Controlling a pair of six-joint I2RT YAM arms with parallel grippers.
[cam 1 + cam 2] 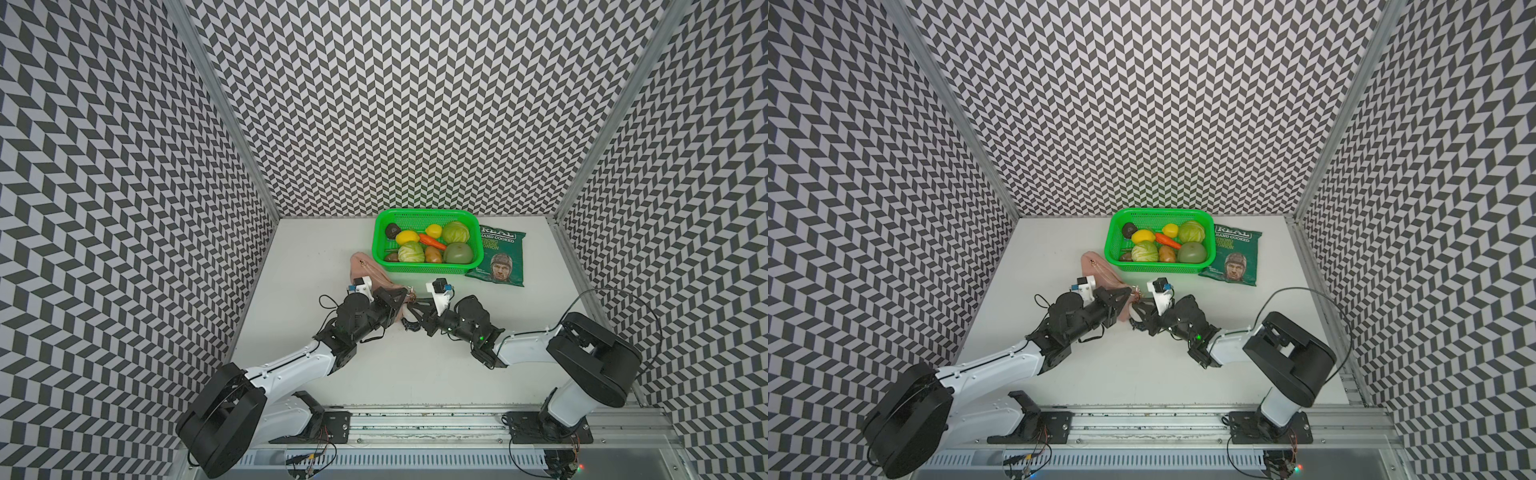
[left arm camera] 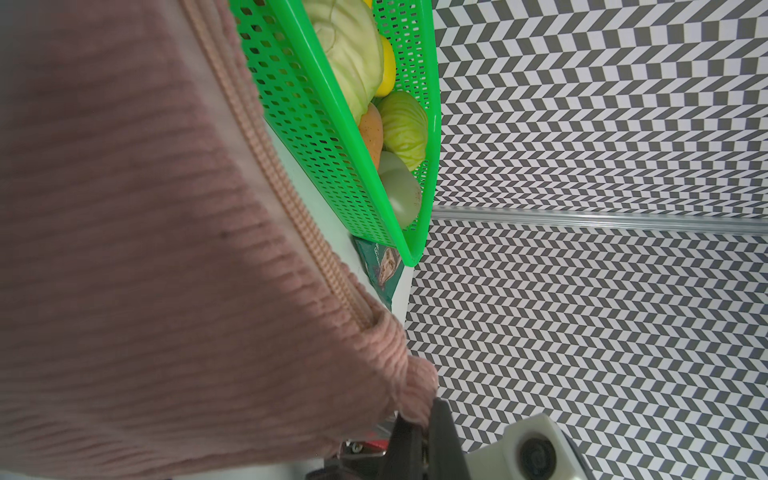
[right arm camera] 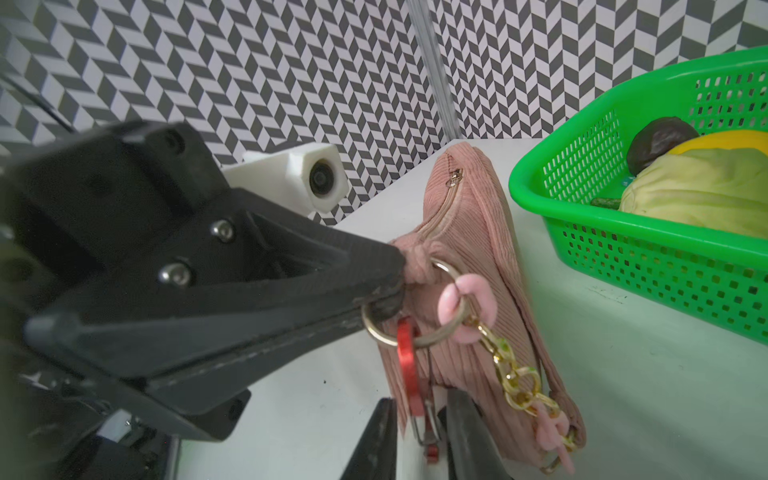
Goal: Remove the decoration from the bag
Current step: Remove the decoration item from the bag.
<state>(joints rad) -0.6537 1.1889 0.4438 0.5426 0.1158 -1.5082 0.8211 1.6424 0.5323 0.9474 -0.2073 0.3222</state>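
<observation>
Fabric at one end of the bag (image 3: 469,232) is pinched in the clenched left gripper (image 3: 395,278). We read that grip as an anchor: it holds this end up and steady so the hardware hangs free instead of lying buried under the pouch. The bag's far end sits on the table (image 3: 623,395), close beside the green basket (image 3: 623,224). A gold ring (image 3: 415,307) runs through the pinched tab and carries a pink-and-gold chain (image 3: 515,378) and the red clasp (image 3: 406,365) of the decoration (image 1: 409,321). The decoration is therefore not yet off the bag. In a top view its white-and-dark body shows only as a small shape between the two arms, low by the right arm's fingers. The right gripper (image 3: 419,399) stands with one finger on each side of the clasp's lower end, where we judge the spring gate to be. We cannot tell whether the jaws bear on the clasp or merely bracket it. As we see it, the next move calls for squeezing the gate and sliding the clasp off the ring. The risk is that the ring swings away.
</observation>
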